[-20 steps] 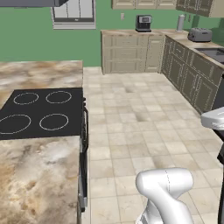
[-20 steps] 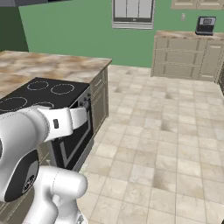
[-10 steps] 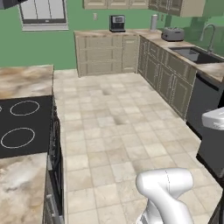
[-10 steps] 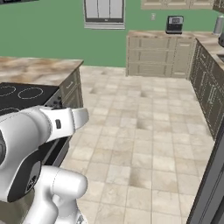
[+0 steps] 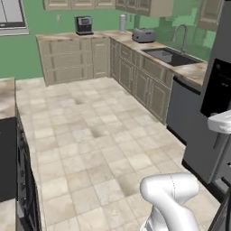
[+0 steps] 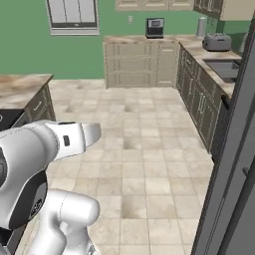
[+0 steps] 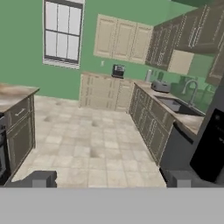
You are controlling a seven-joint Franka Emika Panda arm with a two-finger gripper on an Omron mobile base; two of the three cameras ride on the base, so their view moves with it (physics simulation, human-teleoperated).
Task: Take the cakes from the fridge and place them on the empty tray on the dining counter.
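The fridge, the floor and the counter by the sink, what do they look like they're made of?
The fridge: probably brushed or painted metal, an even matte grey face with a glossy black dispenser panel.
The floor: looks like stone or ceramic tile, beige mottled squares with visible grout lines.
The counter by the sink: apparently polished marble or a marble-look top, brown and cream veining.

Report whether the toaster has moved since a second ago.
No. The toaster sits on the same counter stretch beside the sink; the whole view swung, so the camera moved.
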